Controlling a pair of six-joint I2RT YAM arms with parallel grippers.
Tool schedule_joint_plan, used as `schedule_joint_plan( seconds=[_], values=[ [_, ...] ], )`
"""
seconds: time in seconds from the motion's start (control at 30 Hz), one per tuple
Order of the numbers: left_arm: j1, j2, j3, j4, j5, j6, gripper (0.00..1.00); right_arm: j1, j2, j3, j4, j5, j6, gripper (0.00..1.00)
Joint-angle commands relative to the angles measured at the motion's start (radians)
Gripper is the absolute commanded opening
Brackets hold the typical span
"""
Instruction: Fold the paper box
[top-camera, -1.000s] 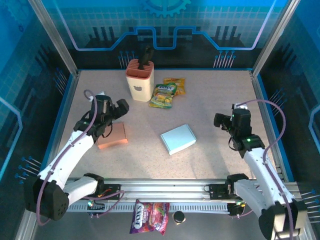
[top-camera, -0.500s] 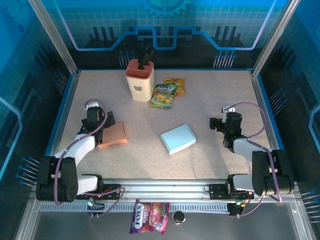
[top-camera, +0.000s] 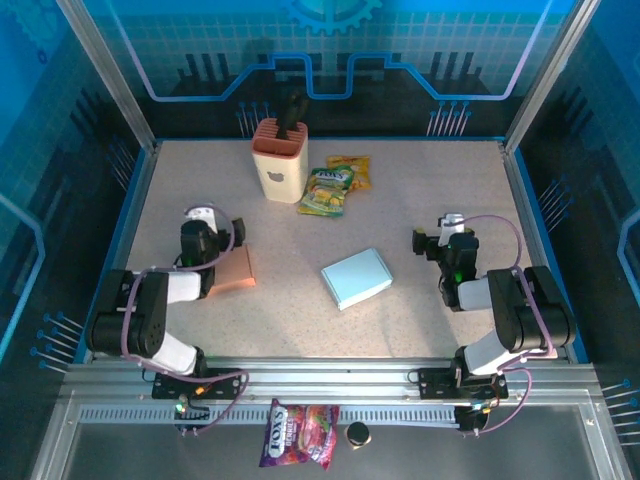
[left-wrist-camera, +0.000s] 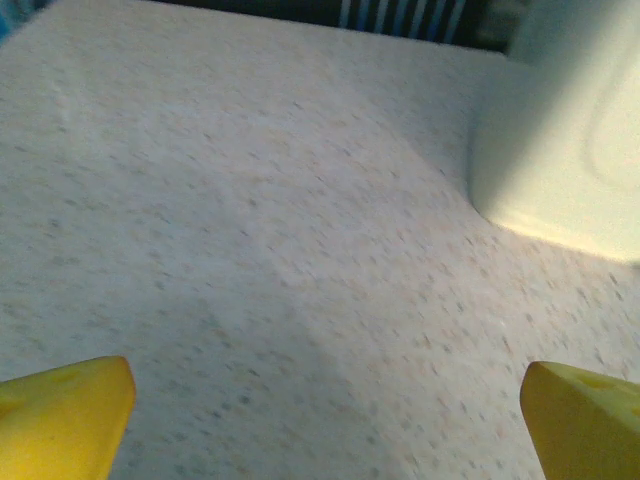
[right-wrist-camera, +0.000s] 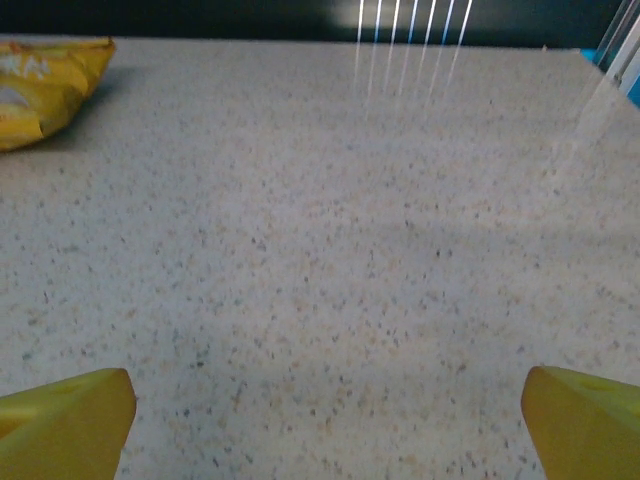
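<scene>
The paper box (top-camera: 357, 278) is a light blue, closed rectangular box lying flat near the middle of the table, with neither gripper touching it. My left gripper (top-camera: 204, 222) rests low at the left, well apart from the box. In the left wrist view the left gripper (left-wrist-camera: 328, 410) is open, its yellow fingertips (left-wrist-camera: 70, 410) at the lower corners with bare table between them. My right gripper (top-camera: 446, 228) rests low to the right of the box. In the right wrist view the right gripper (right-wrist-camera: 328, 415) is open too, with nothing between its fingertips (right-wrist-camera: 585, 415).
A salmon-pink flat pad (top-camera: 230, 270) lies just right of the left gripper. A cream and orange holder (top-camera: 279, 160) stands at the back, its base (left-wrist-camera: 570, 130) ahead of the left gripper. Snack packets (top-camera: 335, 185) lie beside it, one (right-wrist-camera: 40, 75) ahead-left of the right gripper.
Both arms have folded back and down toward their bases. The grippers have stayed open and the blue box has not moved.
</scene>
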Motion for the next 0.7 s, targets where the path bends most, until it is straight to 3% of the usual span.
schedule_joint_plan(
  seconds=[0.0,0.1,0.67],
  values=[
    [-0.007,0.029,-0.021,0.149,-0.006,0.044,0.99,0.016,0.002,0.017,0.069,0.048,-0.014,1.0],
    [-0.007,0.024,-0.021,0.139,-0.004,0.043,0.99,0.035,0.006,0.069,-0.023,0.051,-0.037,1.0],
    [-0.004,0.025,-0.024,0.14,-0.002,0.041,0.99,0.061,0.009,0.048,0.032,0.093,-0.058,1.0]
  ],
)
